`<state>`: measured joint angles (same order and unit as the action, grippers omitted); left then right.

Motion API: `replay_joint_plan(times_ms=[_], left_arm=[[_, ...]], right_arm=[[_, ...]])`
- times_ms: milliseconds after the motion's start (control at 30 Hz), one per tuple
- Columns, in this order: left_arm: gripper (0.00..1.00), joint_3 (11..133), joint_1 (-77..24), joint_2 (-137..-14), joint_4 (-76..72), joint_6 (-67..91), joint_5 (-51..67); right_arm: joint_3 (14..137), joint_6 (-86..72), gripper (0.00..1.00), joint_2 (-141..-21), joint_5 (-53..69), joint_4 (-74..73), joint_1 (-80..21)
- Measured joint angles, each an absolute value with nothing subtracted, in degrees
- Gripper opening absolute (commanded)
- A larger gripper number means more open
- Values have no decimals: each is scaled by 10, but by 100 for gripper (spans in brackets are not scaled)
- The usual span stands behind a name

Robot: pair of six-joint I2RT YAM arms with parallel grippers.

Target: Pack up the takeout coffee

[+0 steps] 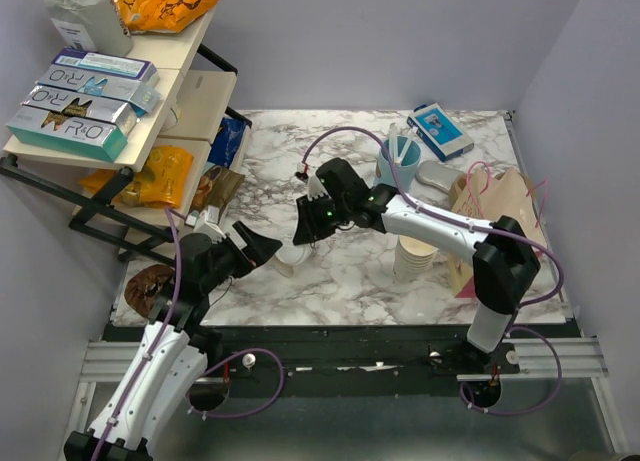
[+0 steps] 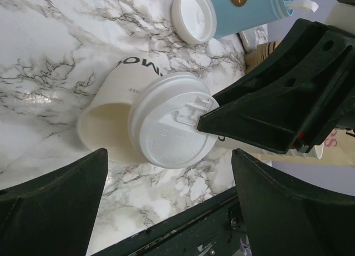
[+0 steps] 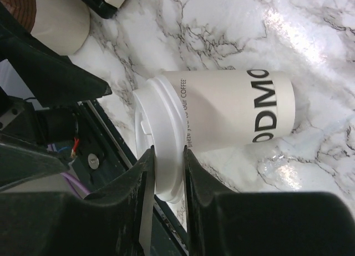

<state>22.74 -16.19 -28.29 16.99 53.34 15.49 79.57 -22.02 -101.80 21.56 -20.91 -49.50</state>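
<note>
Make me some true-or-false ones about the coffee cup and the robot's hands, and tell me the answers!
1. The right hand pinches the lid of the cup. True.
2. The left hand is squeezing the cup. False: it is open.
3. A spare lid lies beside the mug. True.
4. The mug is red. False: it is light blue.
</note>
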Motion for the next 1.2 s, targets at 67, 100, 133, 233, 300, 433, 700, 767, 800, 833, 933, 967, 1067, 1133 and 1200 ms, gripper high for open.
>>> replay_joint_plan(times_ms=[67,100,133,233,300,433,700,767,800,833,933,967,1067,1133,1200], left_arm=[[99,229,-162,-293,169,532,154],[99,229,-162,-302,169,531,154],[99,229,-162,-314,169,531,154],[99,229,-162,-343,169,526,151],[99,229,-162,-365,169,521,150],[99,219,-162,-376,156,521,151],[98,201,-162,-347,127,538,163],[95,196,-162,-331,113,540,169],[95,191,-162,-326,103,543,175],[94,186,-162,-321,96,545,178],[91,170,-175,-317,72,559,184],[91,166,-184,-319,66,564,184],[88,160,-224,-339,51,580,171],[85,160,-259,-366,32,589,154],[81,161,-293,-401,10,595,133]], right_arm=[[797,-220,28,-1021,216,-213,-492],[800,-220,28,-1025,216,-217,-490],[803,-220,28,-1029,215,-220,-489],[805,-219,28,-1037,211,-229,-486],[805,-218,27,-1037,207,-237,-485],[805,-215,27,-1033,201,-237,-483],[736,-220,25,-897,170,-231,-478],[709,-226,25,-844,149,-227,-473],[695,-230,25,-817,136,-223,-468],[681,-234,25,-791,120,-222,-463],[641,-246,25,-713,66,-218,-449],[627,-250,25,-687,46,-215,-446],[602,-257,25,-633,10,-211,-445],[589,-260,25,-610,-5,-207,-445],[580,-262,25,-598,-13,-206,-445]])
